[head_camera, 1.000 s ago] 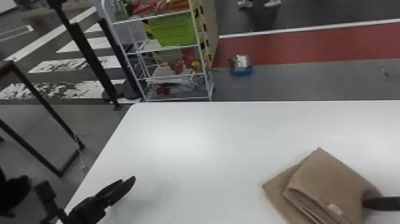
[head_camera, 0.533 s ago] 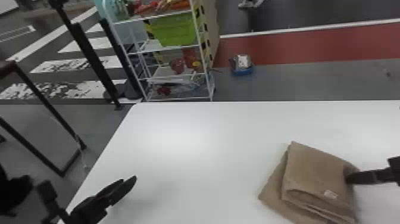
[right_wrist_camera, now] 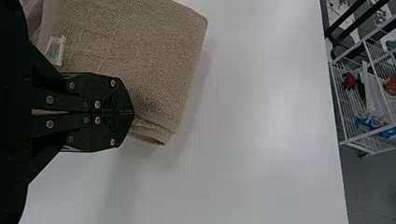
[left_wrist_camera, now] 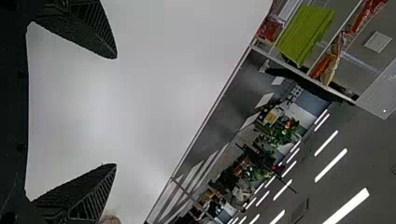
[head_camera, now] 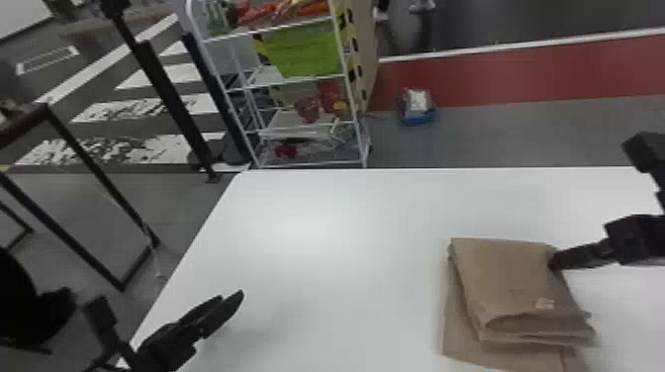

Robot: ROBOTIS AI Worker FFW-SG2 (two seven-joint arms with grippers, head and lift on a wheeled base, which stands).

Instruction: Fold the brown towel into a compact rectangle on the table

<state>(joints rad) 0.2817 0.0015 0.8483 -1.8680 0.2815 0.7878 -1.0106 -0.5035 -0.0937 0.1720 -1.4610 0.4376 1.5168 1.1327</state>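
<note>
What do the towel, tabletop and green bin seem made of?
Towel: matte cloth, likely cotton terry, from its nubbly surface and soft folds.
Tabletop: smooth, white, with a faint sheen; perhaps laminate or painted board.
Green bin: probably moulded plastic, by its even, bright colour and ridged wall.

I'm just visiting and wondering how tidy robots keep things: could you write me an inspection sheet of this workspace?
Surface: white table, smooth.
Job's things: brown towel, folded in layers, bottom layer sticking out past the upper ones; pale label showing.
Clutter: nothing seen.
Grippers: left open over the table, away from the towel; right shut at the towel's edge, whether pinching it I can't tell.
Cables: nothing certain; the thin pale line beside the dark frame may be a cord.
Surroundings: white rack with green bin beyond the table.
</note>
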